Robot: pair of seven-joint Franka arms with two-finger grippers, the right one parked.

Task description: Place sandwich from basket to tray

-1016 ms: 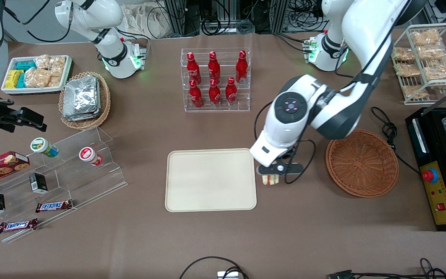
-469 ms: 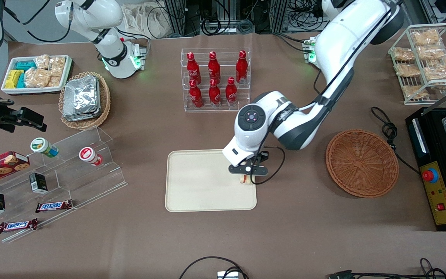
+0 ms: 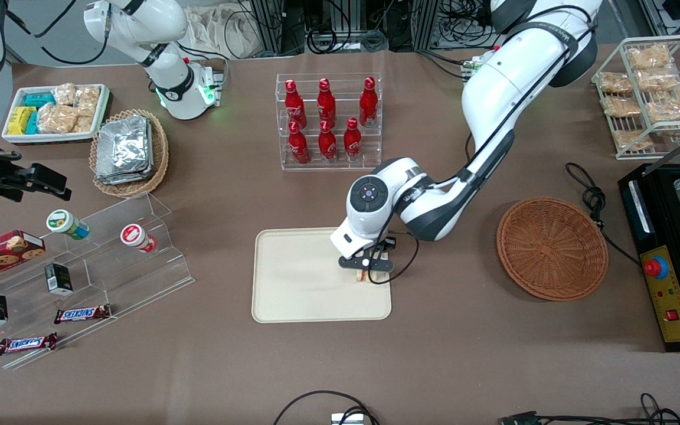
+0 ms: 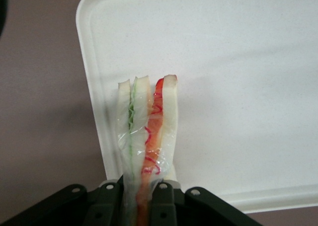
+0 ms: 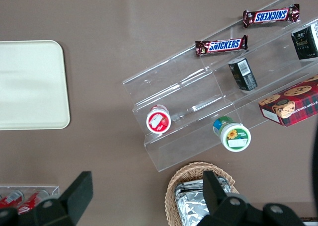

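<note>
My left gripper is shut on the sandwich, a wrapped wedge of white bread with green and red-orange filling. It holds the sandwich over the cream tray, just inside the tray's edge on the side toward the basket. The round reddish-brown wicker basket sits on the table toward the working arm's end and holds nothing that I can see. The tray also shows in the right wrist view.
A clear rack of red bottles stands farther from the front camera than the tray. An acrylic stepped stand with snacks and a tan basket of foil packets lie toward the parked arm's end. A black appliance sits beside the basket.
The left arm has carried the sandwich from the table between basket and tray to above the tray's edge, and has come lower over it.
</note>
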